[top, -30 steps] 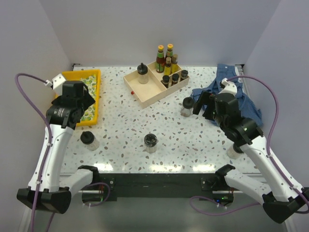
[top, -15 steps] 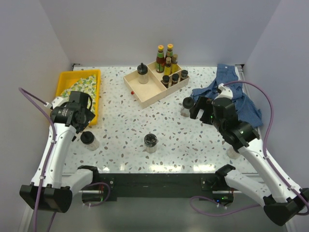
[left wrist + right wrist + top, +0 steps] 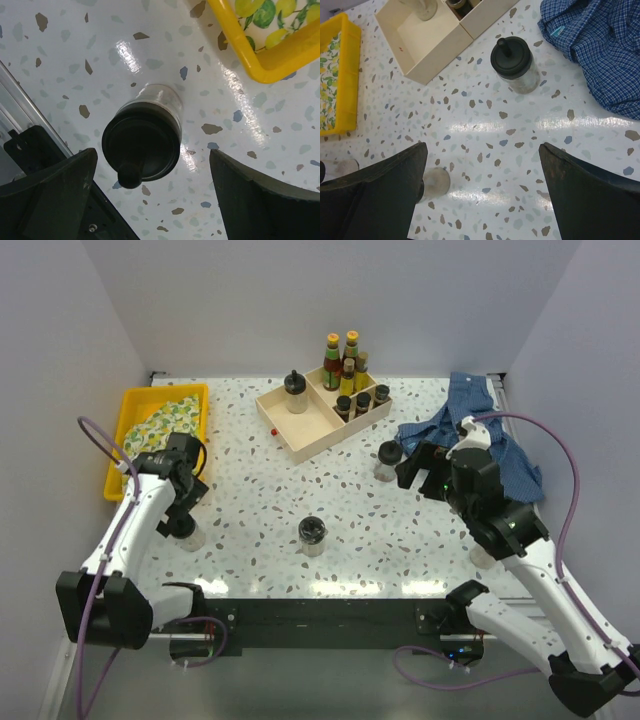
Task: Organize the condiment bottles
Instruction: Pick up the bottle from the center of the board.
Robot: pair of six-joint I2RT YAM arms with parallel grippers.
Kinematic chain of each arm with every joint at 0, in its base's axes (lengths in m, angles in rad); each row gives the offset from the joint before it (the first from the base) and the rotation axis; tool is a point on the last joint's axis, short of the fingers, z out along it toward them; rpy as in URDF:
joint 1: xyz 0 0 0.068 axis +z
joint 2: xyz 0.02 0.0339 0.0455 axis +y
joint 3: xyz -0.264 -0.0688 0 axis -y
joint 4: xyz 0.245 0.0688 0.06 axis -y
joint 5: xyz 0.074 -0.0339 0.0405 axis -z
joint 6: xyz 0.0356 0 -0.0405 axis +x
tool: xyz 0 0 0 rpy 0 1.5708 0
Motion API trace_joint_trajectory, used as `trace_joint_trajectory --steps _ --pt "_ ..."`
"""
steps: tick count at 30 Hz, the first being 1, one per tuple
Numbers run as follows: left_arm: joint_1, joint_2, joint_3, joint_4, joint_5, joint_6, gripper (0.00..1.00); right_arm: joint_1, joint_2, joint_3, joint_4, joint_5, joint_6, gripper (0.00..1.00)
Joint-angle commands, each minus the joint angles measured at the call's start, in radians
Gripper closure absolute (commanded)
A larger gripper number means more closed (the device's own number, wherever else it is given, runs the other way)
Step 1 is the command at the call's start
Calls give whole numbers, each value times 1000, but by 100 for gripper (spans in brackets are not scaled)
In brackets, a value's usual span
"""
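My left gripper (image 3: 152, 167) had its jaws spread wide with nothing in them. The two dark fingers (image 3: 47, 197) stood either side of a squat clear jar with a black knobbed lid (image 3: 142, 140) and touched neither side of it. That jar stood upright on the white speckled worktop (image 3: 250, 490) near the front-left corner, just in front of the yellow plastic tray (image 3: 165, 390) that held a lemon-print cloth (image 3: 170, 420).

My right gripper (image 3: 482, 170) was fully parted too and held nothing. It hung over bare worktop, with a second black-lidded clear jar (image 3: 514, 60) standing ahead of it, close to the rumpled blue checked cloth (image 3: 470, 395) at the right edge. A third jar of the same kind (image 3: 312, 535) stood alone towards the middle of the front edge. I could make out what looked like a fourth (image 3: 485, 555) near the front-right, mostly hidden under the right arm.

Towards the back edge sat the pale wooden divided box (image 3: 310, 435). Its large compartment held one more black-lidded jar (image 3: 295, 392) in the far corner. The slim red-brown bottles with orange and yellow caps (image 3: 340, 360) stood upright in the back compartment. The tiny dark-capped bottles (image 3: 362, 400) were lined up in the narrow compartment on the box's right side.
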Motion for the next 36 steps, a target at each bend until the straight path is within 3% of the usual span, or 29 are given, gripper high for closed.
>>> trace_joint_trajectory --steps 1,4,9,13,18,23,31,36 --pt "6 45 -57 43 19 -61 0 1 -22 12 -3 16 5 2" --pt "6 33 -103 97 40 -52 2 -1 -33 21 -12 19 -4 2" --pt "6 2 -117 120 6 -45 16 1 -47 18 -15 27 1 2" --pt "6 6 -115 123 -20 -27 18 1 -47 32 -20 25 -16 2" --pt "0 11 -155 212 49 62 26 1 -50 38 -15 20 -13 1" --pt "-51 10 -152 185 16 31 53 1 -53 38 -25 22 -18 1" --pt "-299 86 -22 87 -17 -77 100 1 -56 61 -29 5 -39 1" --pt "-414 196 168 73 -110 -6 100 1 -63 82 -40 -9 -56 1"
